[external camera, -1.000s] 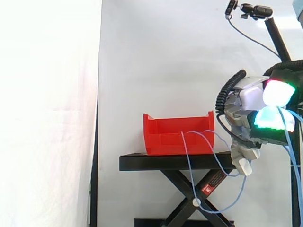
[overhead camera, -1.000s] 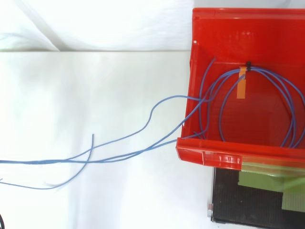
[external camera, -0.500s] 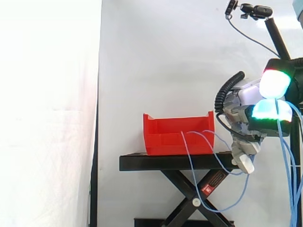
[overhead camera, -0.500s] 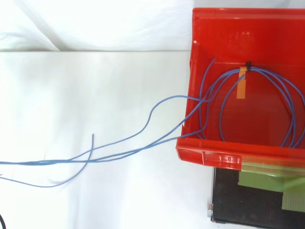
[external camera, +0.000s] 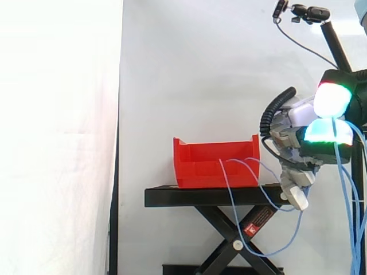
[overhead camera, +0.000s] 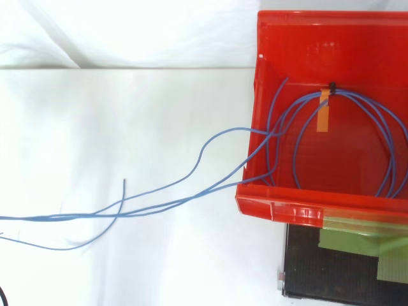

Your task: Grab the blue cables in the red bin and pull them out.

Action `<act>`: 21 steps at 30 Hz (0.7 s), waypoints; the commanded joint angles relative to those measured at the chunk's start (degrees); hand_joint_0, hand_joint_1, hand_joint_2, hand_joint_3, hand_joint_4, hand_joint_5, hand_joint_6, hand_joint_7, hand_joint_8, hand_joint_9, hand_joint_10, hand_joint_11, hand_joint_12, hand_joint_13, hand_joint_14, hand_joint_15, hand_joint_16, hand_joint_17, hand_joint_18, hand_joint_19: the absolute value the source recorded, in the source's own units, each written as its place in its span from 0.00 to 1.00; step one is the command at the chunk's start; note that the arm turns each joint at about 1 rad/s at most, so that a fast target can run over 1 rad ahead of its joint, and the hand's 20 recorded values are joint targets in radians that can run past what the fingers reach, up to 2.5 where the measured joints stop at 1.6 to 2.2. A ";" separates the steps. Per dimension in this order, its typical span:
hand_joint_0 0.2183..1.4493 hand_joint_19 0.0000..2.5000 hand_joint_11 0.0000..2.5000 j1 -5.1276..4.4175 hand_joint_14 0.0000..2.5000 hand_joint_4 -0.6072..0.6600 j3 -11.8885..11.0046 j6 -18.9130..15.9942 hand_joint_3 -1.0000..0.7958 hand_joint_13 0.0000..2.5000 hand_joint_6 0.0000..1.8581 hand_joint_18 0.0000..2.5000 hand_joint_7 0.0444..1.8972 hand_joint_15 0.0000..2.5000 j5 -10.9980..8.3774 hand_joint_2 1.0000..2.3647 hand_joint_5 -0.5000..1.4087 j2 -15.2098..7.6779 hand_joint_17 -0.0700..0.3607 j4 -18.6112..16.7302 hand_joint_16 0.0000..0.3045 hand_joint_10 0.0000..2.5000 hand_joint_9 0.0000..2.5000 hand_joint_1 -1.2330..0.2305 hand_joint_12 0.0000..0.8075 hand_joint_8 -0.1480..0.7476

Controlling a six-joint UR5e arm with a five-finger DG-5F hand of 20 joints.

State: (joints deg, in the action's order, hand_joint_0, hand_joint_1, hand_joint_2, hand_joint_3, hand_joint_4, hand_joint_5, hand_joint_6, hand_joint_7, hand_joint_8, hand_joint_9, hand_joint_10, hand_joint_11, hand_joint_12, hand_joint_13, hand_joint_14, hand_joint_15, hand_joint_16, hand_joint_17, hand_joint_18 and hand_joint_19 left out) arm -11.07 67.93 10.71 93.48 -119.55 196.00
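so the hand [external camera: 291, 138] sits right of the red plastic bin [external camera: 209, 167], fingers curled round the thin blue cables [overhead camera: 64, 217] trailing over its rim.

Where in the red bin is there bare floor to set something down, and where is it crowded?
Inside the red bin, bare floor is mainly inside the blue cables' loop. Crowded: the bin's left wall, where strands cross out, and around the orange tag.
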 commanded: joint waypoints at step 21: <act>0.35 0.22 0.23 -0.18 0.01 0.68 0.01 -1.61 0.00 0.29 0.41 0.23 0.20 0.16 -0.14 0.00 0.64 0.02 0.40 0.00 0.15 0.01 0.34 0.19 0.43 0.47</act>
State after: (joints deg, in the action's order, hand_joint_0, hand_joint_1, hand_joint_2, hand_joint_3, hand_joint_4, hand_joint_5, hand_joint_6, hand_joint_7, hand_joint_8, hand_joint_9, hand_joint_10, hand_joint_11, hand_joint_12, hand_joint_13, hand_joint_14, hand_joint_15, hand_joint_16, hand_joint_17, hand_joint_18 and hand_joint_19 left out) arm -11.19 67.93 9.42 93.34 -119.54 196.00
